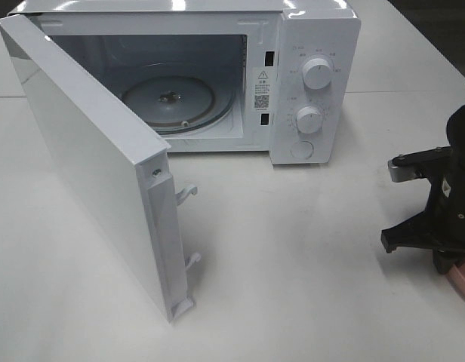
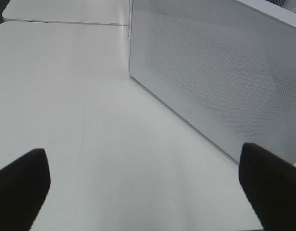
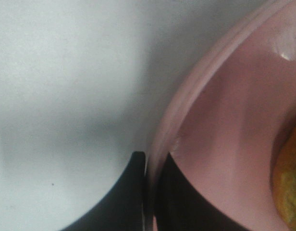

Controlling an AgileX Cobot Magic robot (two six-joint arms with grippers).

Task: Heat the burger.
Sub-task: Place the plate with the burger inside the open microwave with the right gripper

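Fingers [image 3: 124, 202] of the right gripper [image 3: 150, 166] are pinched tight on the rim of the pink plate [image 3: 220, 120], at the right edge of the white table [image 1: 293, 264]. The burger [image 3: 289, 185] sits on that plate; only a bit of it shows. The left gripper [image 2: 145, 192] hangs wide open, holding nothing, near the open microwave door [image 2: 225, 72]. The microwave [image 1: 315, 45] stands at the back edge.
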